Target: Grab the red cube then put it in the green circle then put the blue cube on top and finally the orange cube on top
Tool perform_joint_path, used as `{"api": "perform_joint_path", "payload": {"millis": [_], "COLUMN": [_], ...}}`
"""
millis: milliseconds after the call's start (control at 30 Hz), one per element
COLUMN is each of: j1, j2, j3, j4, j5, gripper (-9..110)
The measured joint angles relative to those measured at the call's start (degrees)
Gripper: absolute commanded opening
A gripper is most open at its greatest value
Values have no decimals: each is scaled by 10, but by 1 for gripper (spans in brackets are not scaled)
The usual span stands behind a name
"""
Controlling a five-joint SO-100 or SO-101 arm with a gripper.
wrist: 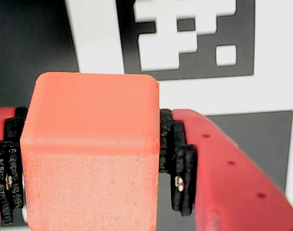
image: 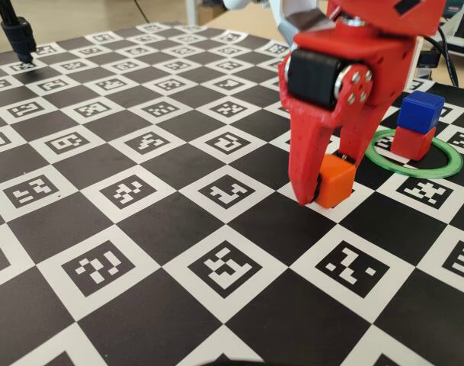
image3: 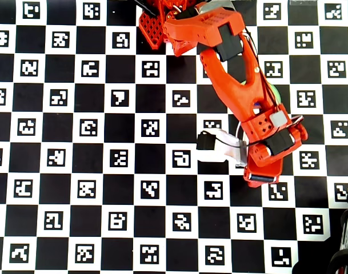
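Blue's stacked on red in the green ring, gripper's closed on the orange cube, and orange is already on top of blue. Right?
Not quite. In the fixed view the orange cube is down at the board, clamped in the gripper, beside the green ring. Blue cube on red cube is correct.

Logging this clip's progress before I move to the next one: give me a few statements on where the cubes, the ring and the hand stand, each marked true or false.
1. The blue cube sits on top of the red cube. True.
2. The red cube stands outside the green circle. False: in the fixed view it stands inside the ring.
3. The hand is closed on the orange cube. True: the wrist view shows black pads pressed against both of its sides.
4. The orange cube already tops the stack. False: it is in the hand, low over the checkered board, beside the ring.
5. The hand is empty and open. False: it grips the orange cube.
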Motion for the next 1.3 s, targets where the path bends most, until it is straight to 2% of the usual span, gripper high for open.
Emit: {"api": "perform_joint_path", "payload": {"millis": [400,833,1100,1300], "j1": [48,63,19,-39], "j2": [146,330,391,433], "j3": [3,123,166,197], "j4": [127,187,219,221], "j5": [-61,-80,-54,14], "gripper": [9,10,10,10]}}
